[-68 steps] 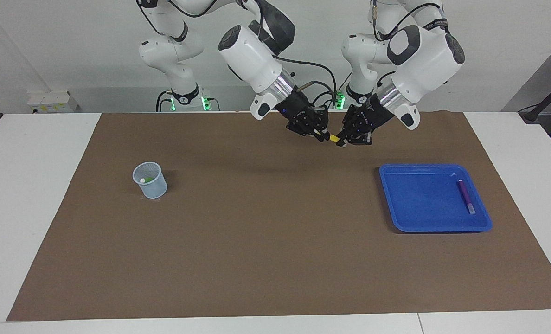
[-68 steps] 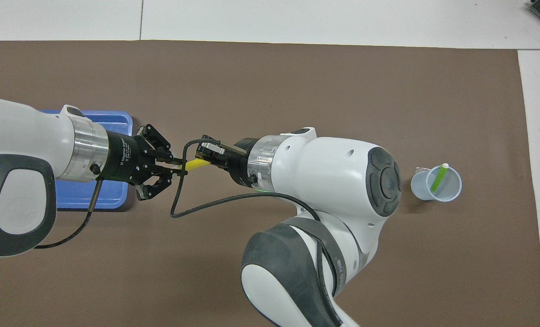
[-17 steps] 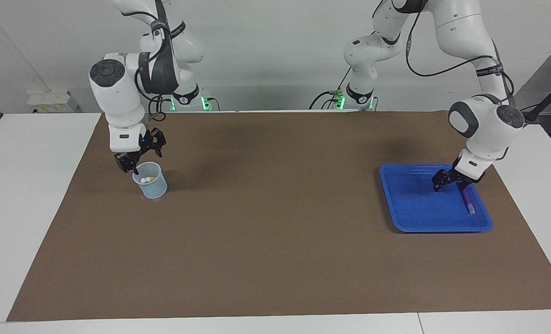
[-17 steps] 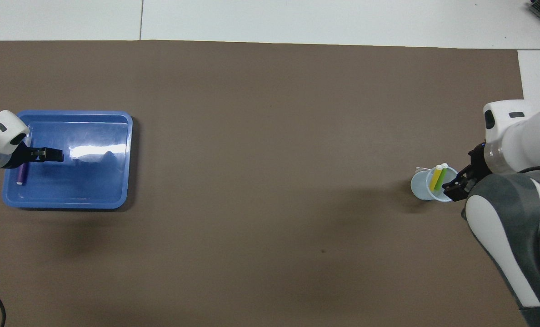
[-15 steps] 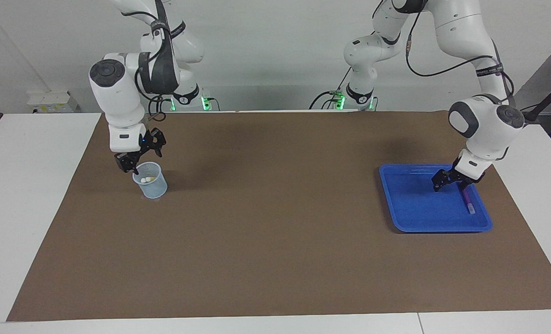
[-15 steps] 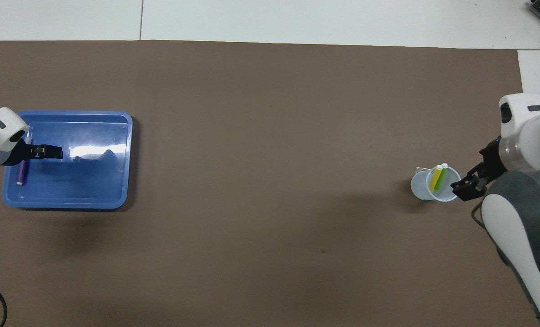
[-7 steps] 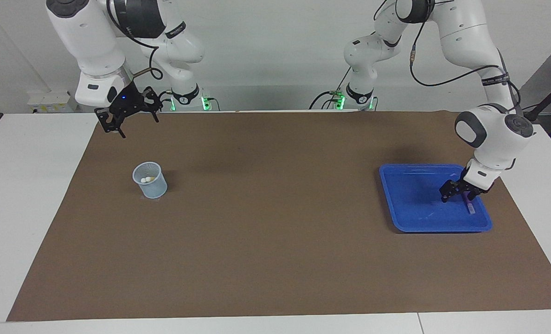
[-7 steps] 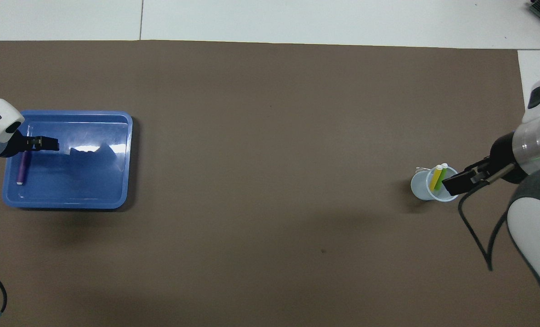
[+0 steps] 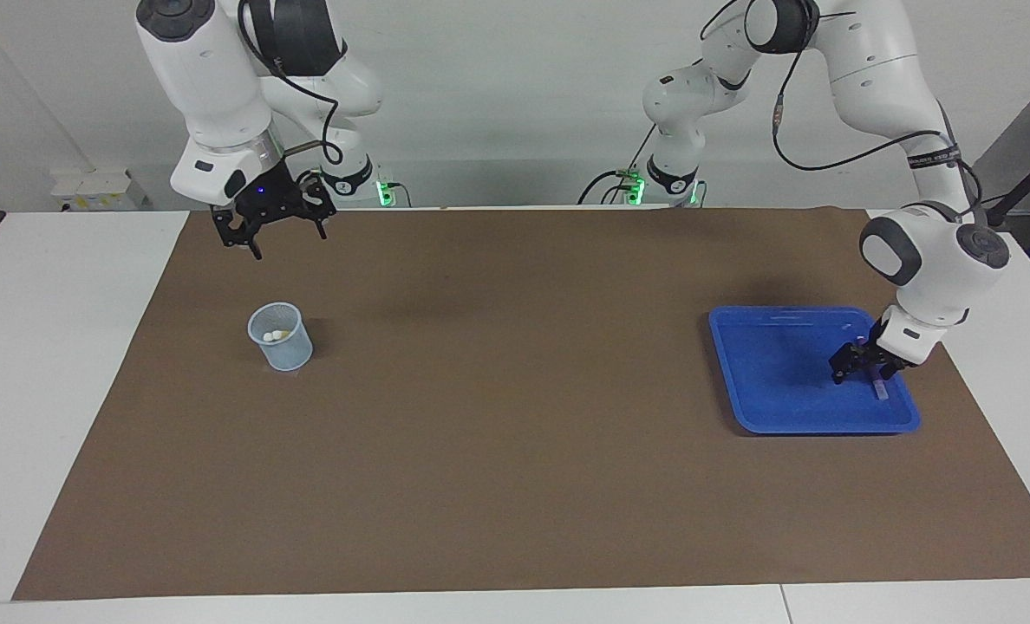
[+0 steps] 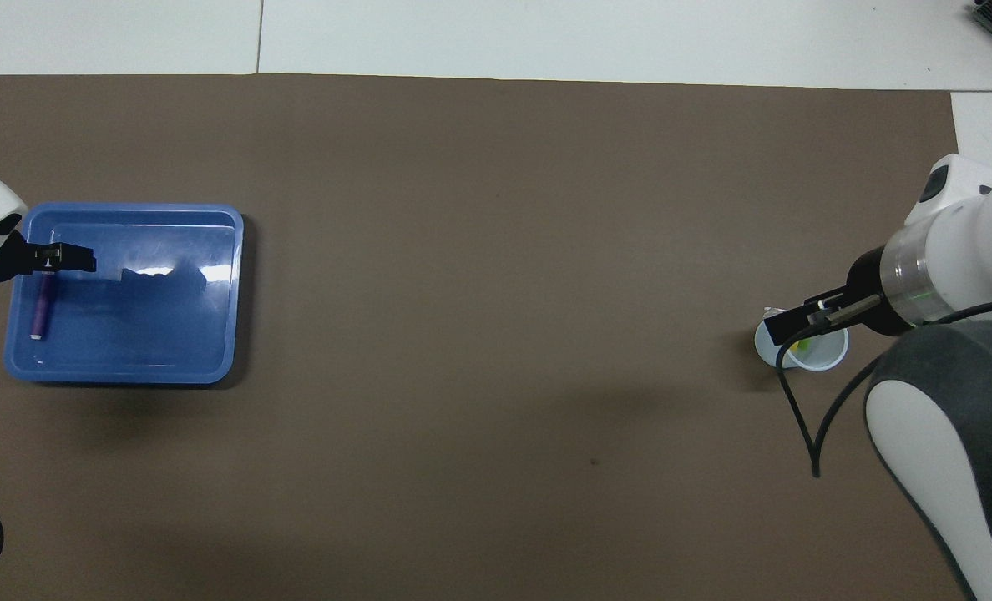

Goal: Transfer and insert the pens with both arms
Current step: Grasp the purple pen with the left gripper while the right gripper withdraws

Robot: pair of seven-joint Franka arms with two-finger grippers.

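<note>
A purple pen (image 10: 40, 310) lies in the blue tray (image 10: 170, 334) at the left arm's end of the table. My left gripper (image 9: 862, 371) is low in the tray (image 9: 771, 368), open, its fingers on either side of the pen. Most of the pen shows past them in the overhead view. A translucent cup (image 9: 284, 351) at the right arm's end holds the yellow and green pens (image 9: 274, 334), caps up. My right gripper (image 9: 288, 241) hangs open and empty, high over the mat on the tray side of the cup. In the overhead view the right gripper (image 10: 788, 319) overlaps the cup (image 10: 826, 357).
A brown mat (image 9: 515, 416) covers most of the white table (image 9: 55, 347). A black cable (image 10: 805, 417) loops down from the right wrist. A small white box (image 9: 90, 186) sits at the table's edge near the right arm's base.
The right gripper has let the yellow pen into the cup, then risen and moved toward the middle of the table. The left gripper has come down in the tray around the purple pen.
</note>
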